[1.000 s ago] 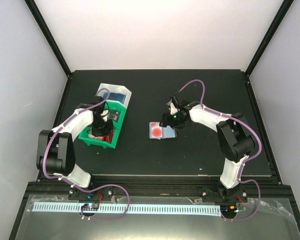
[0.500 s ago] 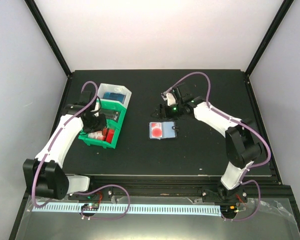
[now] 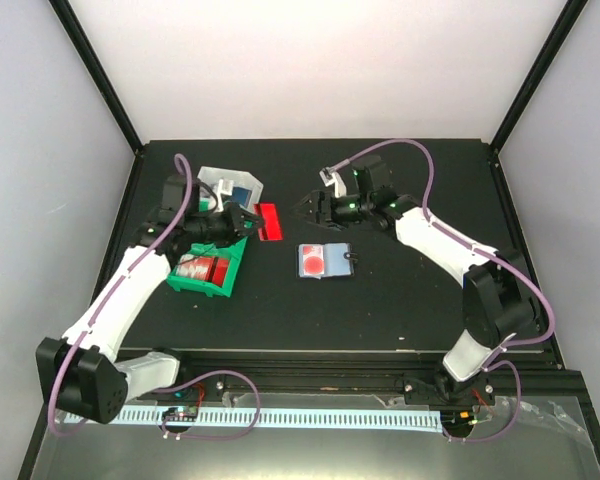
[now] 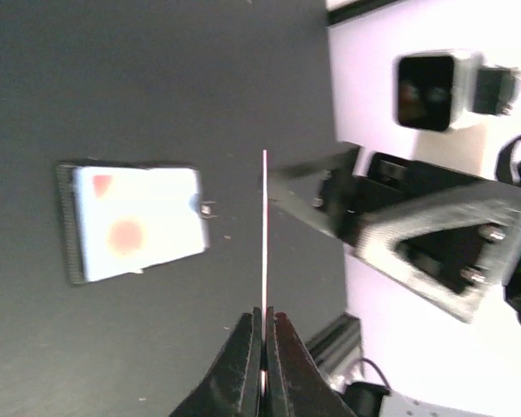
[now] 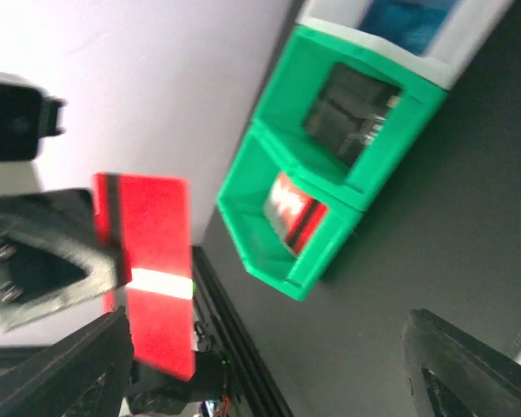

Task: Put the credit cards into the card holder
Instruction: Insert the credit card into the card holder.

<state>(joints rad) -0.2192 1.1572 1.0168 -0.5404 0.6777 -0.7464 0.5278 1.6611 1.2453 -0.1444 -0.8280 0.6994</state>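
Couldn't see much of the credit card [image 4: 264, 226] from the left wrist view: edge-on, just a thin red line sticking up out of the left gripper [image 4: 263, 320], fingers pinched tight on its bottom edge. Only got its flat red face with a dark stripe from the right wrist view, one side covered by the left gripper's grey body.

Found the card holder [image 3: 324, 261] lying open on the table [image 3: 400, 310], light blue inside up, near both grippers but touching neither, on the side toward the arm bases. Looked washed out almost white from the left wrist, with a red blotch on one half, maybe a card already tucked in, too fuzzy to call. Couldn't read the green tray [image 3: 198, 284] contents either, just something red in the near compartment.

Versus half a second back: left gripper up out of the green tray and swung to its right with the card; right gripper [image 3: 308, 208] backed further off the holder, jaws spread wide, gripping nothing.

Same matte black tabletop, black frame posts, plain pale walls. Spotted the white tray [image 3: 215, 173] behind the green one, something blue inside.
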